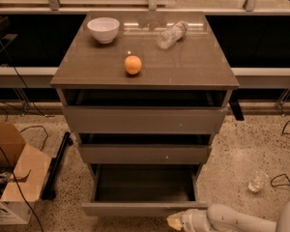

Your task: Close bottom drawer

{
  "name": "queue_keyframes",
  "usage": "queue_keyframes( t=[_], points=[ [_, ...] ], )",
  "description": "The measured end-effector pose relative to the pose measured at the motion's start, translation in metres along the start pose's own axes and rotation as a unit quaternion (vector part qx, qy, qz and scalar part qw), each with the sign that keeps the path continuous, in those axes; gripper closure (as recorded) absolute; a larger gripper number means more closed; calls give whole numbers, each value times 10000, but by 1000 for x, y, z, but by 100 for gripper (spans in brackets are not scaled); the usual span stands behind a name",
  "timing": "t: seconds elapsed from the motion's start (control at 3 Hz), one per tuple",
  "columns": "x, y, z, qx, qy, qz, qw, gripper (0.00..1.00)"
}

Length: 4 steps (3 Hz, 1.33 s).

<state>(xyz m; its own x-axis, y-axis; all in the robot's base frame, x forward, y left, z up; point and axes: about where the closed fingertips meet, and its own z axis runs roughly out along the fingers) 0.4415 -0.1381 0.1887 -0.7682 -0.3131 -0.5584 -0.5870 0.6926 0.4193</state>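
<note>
The bottom drawer [144, 208] is the lowest of three grey-brown drawers and stands pulled out, its flat grey floor [144, 182] showing. Its plain front panel runs along the bottom of the camera view. My gripper [176, 222] is at the end of a white arm coming in from the lower right. It sits just below the right part of the drawer's front panel, close to or touching it. The middle drawer [145, 153] and the top drawer [145, 121] are each a little open above.
On the cabinet top [193, 66] stand a white bowl [103, 29], an orange [133, 65] and a clear plastic bottle [172, 34] lying on its side. A cardboard box [12, 178] and cables lie on the floor at left. A clear cup [257, 182] lies at right.
</note>
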Motion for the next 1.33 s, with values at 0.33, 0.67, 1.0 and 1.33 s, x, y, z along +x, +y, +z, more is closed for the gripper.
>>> queue_keyframes(
  t=[0.33,0.67,1.0,1.33],
  points=[
    [-50,-12,27,111,-245,-514,9983,100],
    [-50,-12,27,113,-247,-519,9983,100],
    [-76,-23,38,227,-360,-724,9965,82],
    [-92,-31,45,302,-448,-850,9949,58]
  ],
)
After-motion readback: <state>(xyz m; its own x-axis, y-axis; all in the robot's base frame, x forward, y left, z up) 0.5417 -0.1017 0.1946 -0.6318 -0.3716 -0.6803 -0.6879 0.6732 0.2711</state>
